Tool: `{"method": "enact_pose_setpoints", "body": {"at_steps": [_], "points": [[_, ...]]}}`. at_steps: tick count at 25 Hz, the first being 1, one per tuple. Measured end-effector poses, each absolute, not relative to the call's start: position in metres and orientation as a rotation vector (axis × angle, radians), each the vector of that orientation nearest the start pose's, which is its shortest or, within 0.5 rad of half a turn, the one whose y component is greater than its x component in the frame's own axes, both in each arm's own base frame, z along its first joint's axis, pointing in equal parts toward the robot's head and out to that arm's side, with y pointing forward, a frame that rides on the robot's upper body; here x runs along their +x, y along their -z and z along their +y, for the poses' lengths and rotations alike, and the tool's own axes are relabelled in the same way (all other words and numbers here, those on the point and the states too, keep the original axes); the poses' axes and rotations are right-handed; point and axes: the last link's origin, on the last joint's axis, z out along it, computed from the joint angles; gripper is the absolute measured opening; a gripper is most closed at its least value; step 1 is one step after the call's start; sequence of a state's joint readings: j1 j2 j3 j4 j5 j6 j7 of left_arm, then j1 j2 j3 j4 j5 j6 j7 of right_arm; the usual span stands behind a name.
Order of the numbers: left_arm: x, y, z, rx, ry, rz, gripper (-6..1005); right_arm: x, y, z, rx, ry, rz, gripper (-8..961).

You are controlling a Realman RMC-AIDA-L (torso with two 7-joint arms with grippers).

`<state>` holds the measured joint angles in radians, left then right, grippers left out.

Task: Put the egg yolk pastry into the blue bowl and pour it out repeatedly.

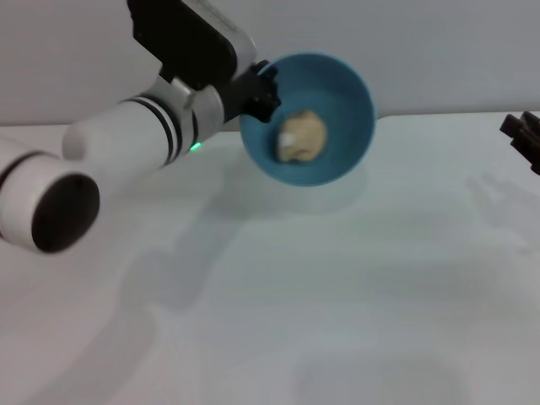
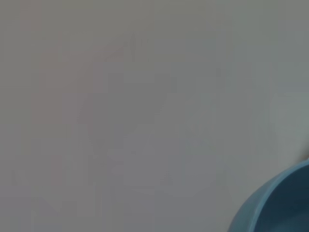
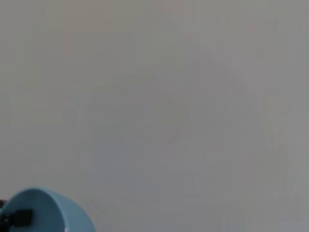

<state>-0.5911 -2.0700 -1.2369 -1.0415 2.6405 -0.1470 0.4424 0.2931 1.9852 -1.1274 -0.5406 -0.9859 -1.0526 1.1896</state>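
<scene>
Two arms show in the head view, and only the left one is at work. Its white forearm with black bands comes in from the left edge, and the left gripper [image 1: 260, 87] is clamped on the upper-left rim of the blue bowl [image 1: 337, 84], holding it lifted above the desk [image 1: 337, 295] near the far edge. The bowl is tipped steeply so that its opening faces the camera. The egg yolk pastry [image 1: 300, 137] lies inside it, against the lower wall, with its white spot turned to the left. A soft shadow of the arm and bowl falls on the desk below.

The desk is a plain, pale, matt surface. It meets an equally plain light wall [image 1: 422, 51] along a faint line behind the bowl.

At the right edge of the head view only a dark tip of the right gripper [image 1: 525, 137] shows, over the far right of the desk; whether it is open or closed cannot be told. The left wrist view catches only a slice of the bowl's rim [image 2: 282, 203] against blank surface. The right wrist view shows the bowl's outer wall [image 3: 48, 212], cut off at the corner, with a small dark part of the left gripper at its rim.
</scene>
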Motion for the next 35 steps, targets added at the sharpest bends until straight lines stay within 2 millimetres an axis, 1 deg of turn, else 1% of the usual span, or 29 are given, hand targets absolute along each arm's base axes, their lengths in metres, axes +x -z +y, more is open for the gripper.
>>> {"method": "enact_pose_setpoints", "body": {"at_steps": [2, 5, 7, 10, 12, 15, 17, 20, 28, 30, 31, 33, 34, 35], "points": [[-0.128, 0.071, 0.417, -2.177, 0.251, -0.152, 27, 0.338, -0.050, 0.340, -1.914, -0.875, 0.860, 270], [-0.123, 0.075, 0.406, -2.142, 0.292, 0.019, 27, 0.339, -0.050, 0.339, -1.910, -0.873, 0.864, 270], [-0.121, 0.077, 0.396, -2.082, 0.330, 0.166, 27, 0.340, -0.050, 0.338, -1.909, -0.872, 0.867, 270], [-0.124, 0.076, 0.378, -1.948, 0.403, 0.358, 27, 0.340, -0.049, 0.338, -1.909, -0.873, 0.869, 270], [-0.126, 0.073, 0.364, -1.822, 0.455, 0.472, 27, 0.339, -0.049, 0.339, -1.909, -0.874, 0.869, 270], [-0.130, 0.068, 0.353, -1.686, 0.472, 0.538, 27, 0.338, -0.048, 0.339, -1.907, -0.881, 0.870, 270], [-0.133, 0.067, 0.349, -1.628, 0.462, 0.545, 26, 0.336, -0.047, 0.340, -1.907, -0.886, 0.870, 270], [-0.135, 0.067, 0.346, -1.595, 0.459, 0.545, 26, 0.334, -0.046, 0.342, -1.912, -0.887, 0.857, 270], [-0.138, 0.067, 0.346, -1.604, 0.456, 0.521, 24, 0.331, -0.042, 0.342, -1.918, -0.887, 0.844, 269], [-0.141, 0.066, 0.351, -1.613, 0.448, 0.440, 25, 0.331, -0.041, 0.342, -1.919, -0.889, 0.848, 269], [-0.143, 0.063, 0.355, -1.610, 0.446, 0.372, 25, 0.331, -0.040, 0.342, -1.921, -0.891, 0.851, 269], [-0.151, 0.053, 0.369, -1.594, 0.434, 0.163, 25, 0.330, -0.038, 0.341, -1.931, -0.894, 0.855, 269], [-0.155, 0.050, 0.375, -1.595, 0.426, 0.089, 25, 0.329, -0.036, 0.341, -1.938, -0.894, 0.855, 269], [-0.162, 0.045, 0.386, -1.599, 0.412, -0.031, 24, 0.328, -0.035, 0.340, -1.946, -0.894, 0.855, 269]]}}
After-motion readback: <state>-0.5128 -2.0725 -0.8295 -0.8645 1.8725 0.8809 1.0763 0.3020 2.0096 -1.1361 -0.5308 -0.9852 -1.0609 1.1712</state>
